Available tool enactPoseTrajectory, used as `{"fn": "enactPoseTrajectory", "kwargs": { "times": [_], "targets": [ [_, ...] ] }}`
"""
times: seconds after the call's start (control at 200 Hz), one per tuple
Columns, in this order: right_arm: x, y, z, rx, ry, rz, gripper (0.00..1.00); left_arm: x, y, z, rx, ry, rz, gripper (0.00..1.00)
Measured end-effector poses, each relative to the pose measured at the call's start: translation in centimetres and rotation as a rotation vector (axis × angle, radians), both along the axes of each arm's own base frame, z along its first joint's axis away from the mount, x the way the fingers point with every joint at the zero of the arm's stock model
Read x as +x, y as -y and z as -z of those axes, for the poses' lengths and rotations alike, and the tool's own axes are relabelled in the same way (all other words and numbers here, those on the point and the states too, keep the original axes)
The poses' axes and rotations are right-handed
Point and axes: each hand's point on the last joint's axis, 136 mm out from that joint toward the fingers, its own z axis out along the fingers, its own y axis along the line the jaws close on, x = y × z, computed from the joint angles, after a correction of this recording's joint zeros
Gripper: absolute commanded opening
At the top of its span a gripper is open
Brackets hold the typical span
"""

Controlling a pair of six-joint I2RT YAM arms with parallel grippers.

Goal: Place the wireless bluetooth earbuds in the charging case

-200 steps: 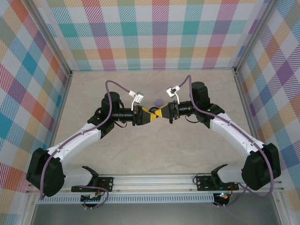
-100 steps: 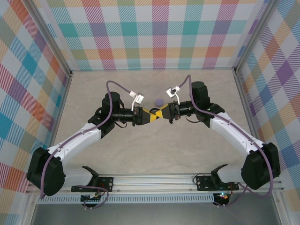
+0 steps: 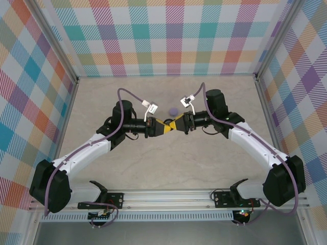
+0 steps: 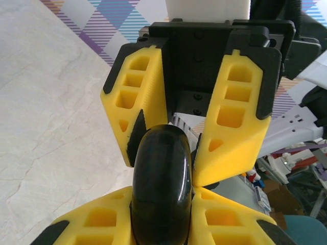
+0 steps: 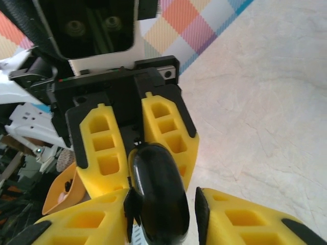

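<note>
A glossy black rounded charging case [image 4: 162, 168] hangs in mid-air above the middle of the table [image 3: 168, 163], seen edge-on. My left gripper [image 4: 162, 204] is shut on it, both pads pressed against its sides. My right gripper [image 5: 164, 200] faces it nose to nose and stands open. Its left pad is at the case [image 5: 156, 184], while its right pad [image 5: 202, 206] is a small gap away. From above, the left gripper [image 3: 169, 127] and right gripper [image 3: 177, 124] meet tip to tip. A small round lavender piece [image 3: 173, 111] lies just behind them; I cannot tell whether it is an earbud.
Checkered walls [image 3: 168, 35] close the table on three sides. Both arms reach in from the near corners, and their cables [image 3: 122, 94] loop above the wrists. Bare tabletop lies in front of and behind the grippers.
The left gripper has closed onto the black case. The right gripper's jaws have parted from it, leaving a gap on one side. Both arms stay nearly in place.
</note>
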Motion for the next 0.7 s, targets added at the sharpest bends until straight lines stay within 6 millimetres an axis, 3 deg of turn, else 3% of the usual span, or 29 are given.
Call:
{"fn": "enactPoseTrajectory", "kwargs": {
  "times": [0.27,0.7],
  "targets": [
    [0.8,1.3,-0.3,-0.084,0.044,0.123,0.56,1.0,-0.2,-0.1,0.054,0.175,-0.022,0.03],
    [0.1,1.9,-0.3,-0.129,0.063,0.142,0.59,1.7,-0.2,-0.1,0.093,0.471,0.003,0.01]
  ]
}}
